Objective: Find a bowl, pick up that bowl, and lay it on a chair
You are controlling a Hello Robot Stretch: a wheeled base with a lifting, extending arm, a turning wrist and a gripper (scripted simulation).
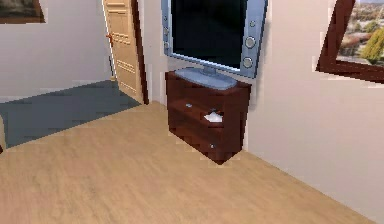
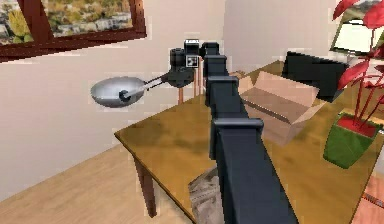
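A grey bowl [image 2: 114, 93] hangs in the air before the pale wall, past the wooden table's [image 2: 165, 140] far-left corner and clear of its top. My gripper [image 2: 136, 91] holds the bowl at its far end, with its thin fingers [image 2: 155, 81] running down-left from the dark body. The dark arm bar [image 2: 235, 140] rises from the bottom edge across the table to the two white marked squares [image 2: 200, 48]. At the table's back right stands a dark panel [image 2: 314, 70]; I cannot tell whether it is a chair back.
An open cardboard box [image 2: 275, 100], a red plant in a green pot [image 2: 350, 140] and a lamp [image 2: 350, 35] are on the table. A mottled thing [image 2: 205, 195] sits on the table top beside the arm bar. Ahead are a television [image 1: 212, 35] on a red-brown stand [image 1: 205, 112], a door [image 1: 122, 45] and a grey rug [image 1: 60, 108].
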